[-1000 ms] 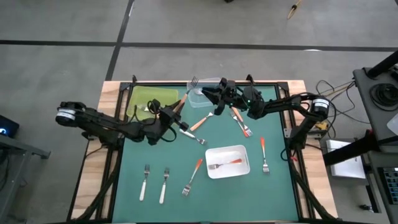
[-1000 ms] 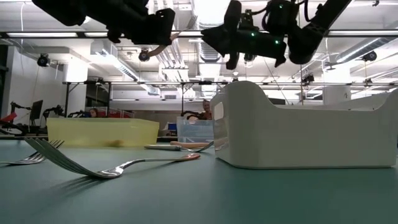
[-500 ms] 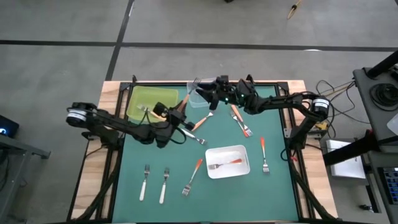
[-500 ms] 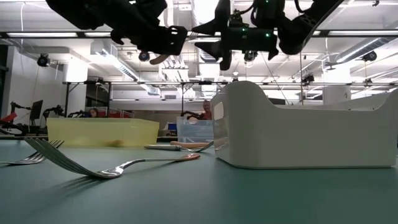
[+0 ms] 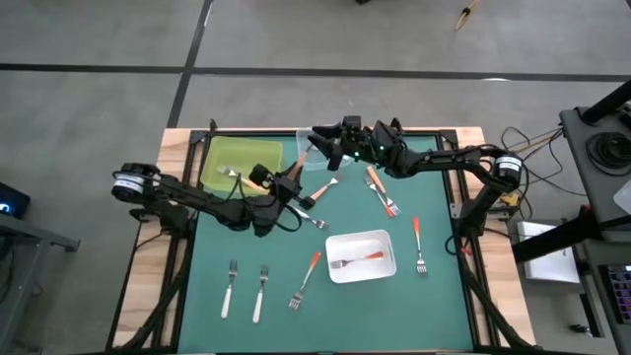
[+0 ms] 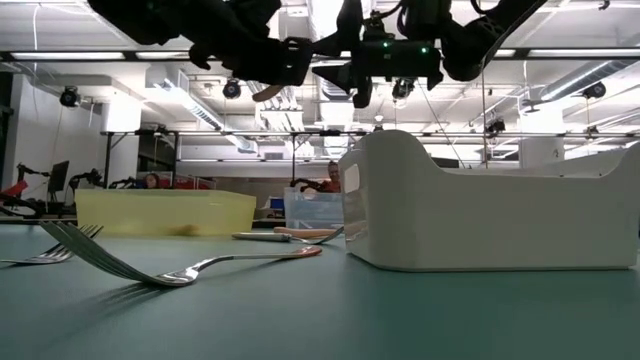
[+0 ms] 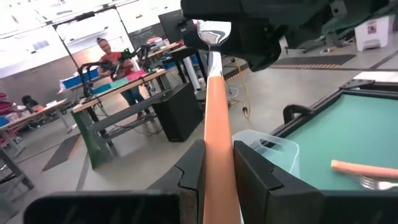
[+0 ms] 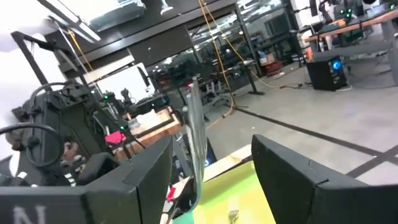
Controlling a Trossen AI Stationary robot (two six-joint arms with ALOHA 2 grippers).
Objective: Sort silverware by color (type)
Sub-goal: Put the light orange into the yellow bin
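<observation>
The left gripper (image 7: pixel 217 165) is clamped on a tan-handled fork (image 7: pixel 214 93), held aloft between the yellow tray (image 5: pixel 242 158) and the clear tray (image 5: pixel 314 153). The right gripper (image 5: pixel 330 146) hovers over the clear tray; whether its spread fingers hold anything, I cannot tell. This looks like a handover: next, close the right gripper on the fork and open the left.

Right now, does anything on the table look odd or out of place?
Yes. One tan-handled fork is off the table, raised in the air. The left pincer grips its handle. Its metal head meets the right pincer above the clear tray.
</observation>
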